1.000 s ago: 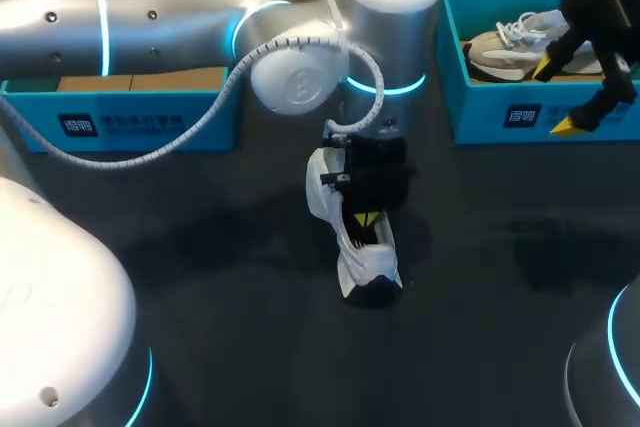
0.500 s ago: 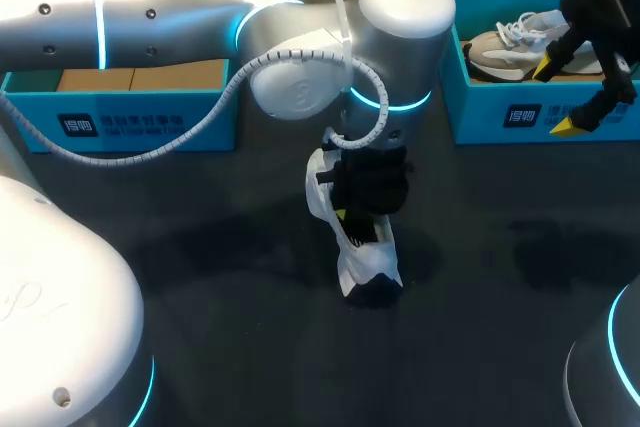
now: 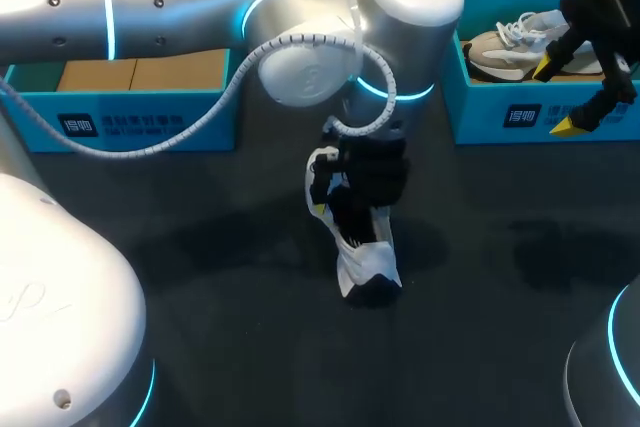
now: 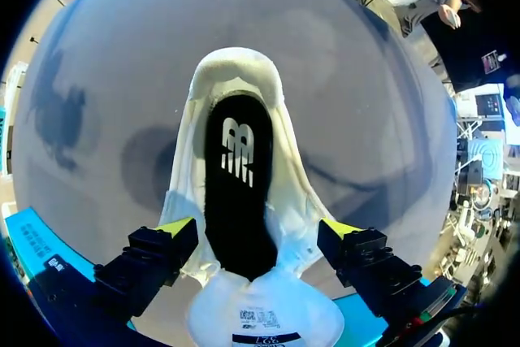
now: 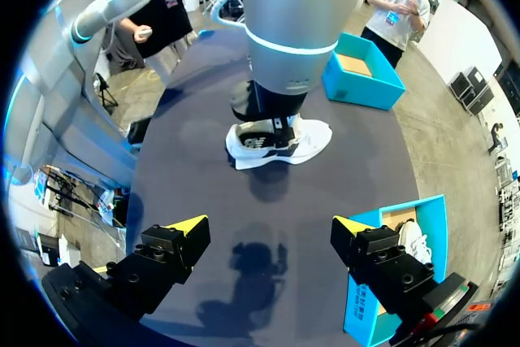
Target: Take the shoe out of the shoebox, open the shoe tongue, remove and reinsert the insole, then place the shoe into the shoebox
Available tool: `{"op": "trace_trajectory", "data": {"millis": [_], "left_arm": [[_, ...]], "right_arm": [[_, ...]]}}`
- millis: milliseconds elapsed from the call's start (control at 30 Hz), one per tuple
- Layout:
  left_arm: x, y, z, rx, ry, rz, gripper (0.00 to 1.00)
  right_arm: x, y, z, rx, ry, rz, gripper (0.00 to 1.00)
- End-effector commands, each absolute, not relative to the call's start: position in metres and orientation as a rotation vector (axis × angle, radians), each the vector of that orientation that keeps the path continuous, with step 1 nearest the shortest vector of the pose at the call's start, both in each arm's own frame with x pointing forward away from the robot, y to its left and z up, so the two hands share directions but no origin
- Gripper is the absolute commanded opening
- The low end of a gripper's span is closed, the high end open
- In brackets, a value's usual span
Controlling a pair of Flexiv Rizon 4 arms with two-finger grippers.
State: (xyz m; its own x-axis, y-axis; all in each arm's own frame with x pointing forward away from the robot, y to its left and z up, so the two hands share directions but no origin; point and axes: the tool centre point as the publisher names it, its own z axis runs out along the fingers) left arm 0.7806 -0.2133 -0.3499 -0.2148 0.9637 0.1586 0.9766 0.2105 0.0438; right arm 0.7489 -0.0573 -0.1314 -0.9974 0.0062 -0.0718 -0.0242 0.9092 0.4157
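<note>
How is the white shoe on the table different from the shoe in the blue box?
The white shoe sits out on the dark table, while the beige shoe lies inside the blue shoebox. The white shoe is mostly white; the beige shoe has white laces. The white shoe is spread open, showing its black insole; the beige shoe's inside cannot be seen. Both are sneakers.

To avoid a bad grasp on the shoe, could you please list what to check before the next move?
1. Shoe on table: ok.
2. Left gripper open, straddling shoe: ok.
3. Tongue pulled back: ok.
4. Insole seen inside shoe: ok.
5. Fingers touching shoe: cannot tell.
6. Right gripper open, away from shoe: ok.
</note>
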Motion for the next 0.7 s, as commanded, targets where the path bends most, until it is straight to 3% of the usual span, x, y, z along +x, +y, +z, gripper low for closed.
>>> {"op": "trace_trajectory", "data": {"millis": [33, 700], "left_arm": [[0.784, -0.215, -0.345, -1.911, -2.364, -0.201, 1.0], [0.798, -0.21, -0.293, -2.027, -2.217, -0.019, 1.0]], "right_arm": [[0.751, -0.057, -0.131, -0.015, 3.005, 0.652, 1.0], [0.751, -0.057, -0.131, -0.015, 3.005, 0.652, 1.0]]}}
